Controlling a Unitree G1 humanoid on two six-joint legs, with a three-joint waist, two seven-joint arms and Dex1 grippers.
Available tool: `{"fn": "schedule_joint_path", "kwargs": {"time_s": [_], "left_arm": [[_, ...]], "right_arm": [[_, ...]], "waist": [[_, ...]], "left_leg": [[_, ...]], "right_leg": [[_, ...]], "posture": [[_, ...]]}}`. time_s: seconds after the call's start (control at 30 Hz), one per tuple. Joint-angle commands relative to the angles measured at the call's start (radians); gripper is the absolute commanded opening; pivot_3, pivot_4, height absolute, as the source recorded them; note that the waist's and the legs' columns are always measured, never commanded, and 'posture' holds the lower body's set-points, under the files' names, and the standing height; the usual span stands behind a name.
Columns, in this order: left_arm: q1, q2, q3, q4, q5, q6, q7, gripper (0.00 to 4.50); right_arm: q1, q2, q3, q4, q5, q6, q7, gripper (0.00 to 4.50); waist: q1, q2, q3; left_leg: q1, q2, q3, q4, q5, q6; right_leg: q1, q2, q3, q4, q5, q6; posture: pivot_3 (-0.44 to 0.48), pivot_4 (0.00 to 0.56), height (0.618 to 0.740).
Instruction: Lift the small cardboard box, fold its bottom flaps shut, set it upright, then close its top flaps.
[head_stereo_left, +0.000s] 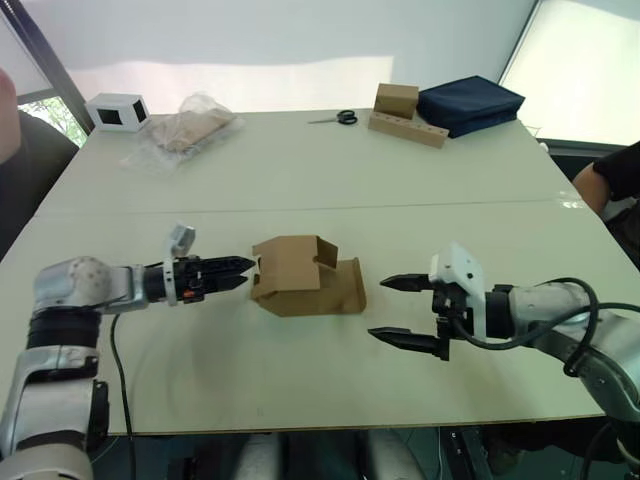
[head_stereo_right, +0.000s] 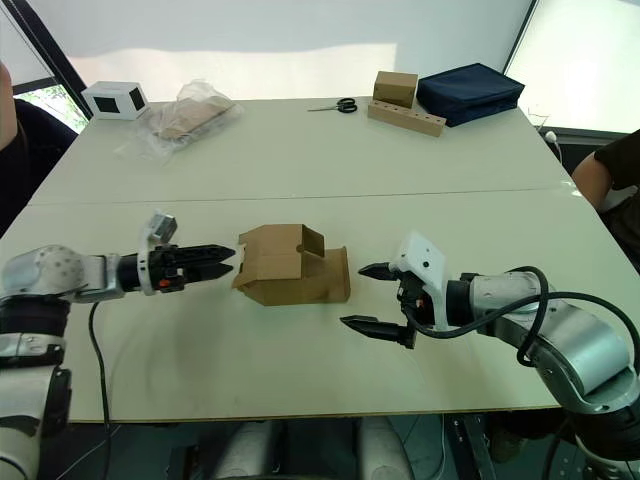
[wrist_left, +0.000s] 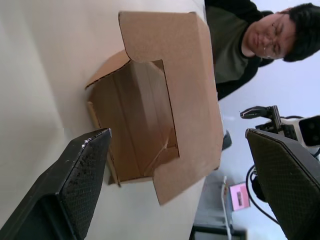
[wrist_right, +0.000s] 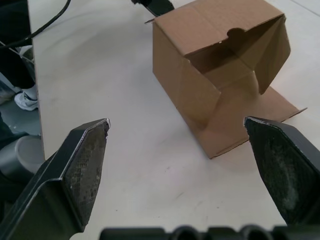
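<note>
Both spread pincers, left (head_stereo_left: 244, 272) and right (head_stereo_left: 398, 311), flank the small cardboard box (head_stereo_left: 303, 276); wrist views expose its hollow inside.

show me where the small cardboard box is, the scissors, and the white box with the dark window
small cardboard box (head_stereo_left: 300, 280): left eye view, on its brown side wall.
scissors (head_stereo_left: 345, 117): left eye view, on the dark handles.
white box (head_stereo_left: 118, 111): left eye view, on its dark window face.
</note>
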Motion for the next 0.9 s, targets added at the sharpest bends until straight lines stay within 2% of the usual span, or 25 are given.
{"fn": "schedule_joint_path", "kwargs": {"time_s": [0.03, 0.47, 0.5, 0.53, 0.57, 0.6, 0.9], "left_arm": [[-0.063, -0.017, -0.026, 0.041, 0.038, -0.034, -0.059, 4.42], [-0.153, -0.12, -0.048, 0.165, 0.131, -0.092, -0.136, 4.42], [-0.158, -0.125, -0.042, 0.172, 0.133, -0.094, -0.138, 3.91], [-0.161, -0.128, -0.04, 0.176, 0.137, -0.096, -0.142, 3.64], [-0.164, -0.131, -0.038, 0.18, 0.139, -0.097, -0.146, 3.11], [-0.165, -0.134, -0.038, 0.178, 0.14, -0.097, -0.15, 2.87], [-0.148, -0.163, -0.025, 0.137, 0.137, -0.102, -0.15, 2.87]], "right_arm": [[-0.013, 0.011, -0.025, -0.049, 0.022, 0.015, -0.032, 4.5], [0.025, 0.015, -0.045, -0.091, 0.055, 0.045, -0.102, 4.5], [0.026, 0.016, -0.047, -0.091, 0.057, 0.046, -0.105, 4.5], [0.028, 0.016, -0.047, -0.091, 0.057, 0.047, -0.107, 4.5], [0.029, 0.016, -0.048, -0.09, 0.058, 0.047, -0.11, 4.5], [0.03, 0.017, -0.048, -0.089, 0.058, 0.048, -0.112, 4.5], [0.028, 0.025, -0.036, -0.07, 0.042, 0.039, -0.117, 4.5]], "waist": [[0.0, 0.0, 0.0], [0.0, 0.0, 0.0], [0.0, 0.0, 0.0], [0.0, 0.0, 0.0], [0.0, 0.0, 0.0], [0.0, 0.0, 0.0], [0.001, 0.0, 0.0]], "left_leg": [[0.0, 0.0, 0.0, 0.0, 0.0, 0.0], [0.0, 0.0, 0.0, 0.0, 0.0, 0.001], [0.0, 0.0, 0.0, 0.0, 0.0, 0.001], [0.0, 0.0, 0.0, 0.0, 0.0, 0.001], [0.0, 0.0, 0.0, 0.0, 0.0, 0.001], [0.0, 0.0, 0.0, 0.0, 0.0, 0.001], [0.0, 0.0, 0.0, 0.0, 0.0, 0.001]], "right_leg": [[0.0, 0.0, 0.0, 0.0, 0.0, 0.0], [0.0, 0.0, 0.0, 0.0, 0.0, 0.0], [0.0, 0.0, 0.0, 0.0, 0.0, 0.0], [0.0, 0.0, 0.0, 0.0, 0.0, 0.0], [0.0, 0.0, 0.0, 0.0, 0.0, 0.0], [0.0, 0.0, 0.0, 0.0, 0.0, 0.0], [0.0, 0.0, 0.0, 0.0, 0.0, 0.0]], "posture": [[0.0, 0.15, 0.74], [0.0, 0.15, 0.74], [0.0, 0.15, 0.74], [0.0, 0.15, 0.74], [0.0, 0.15, 0.74], [0.0, 0.15, 0.74], [0.0, 0.15, 0.74]]}}
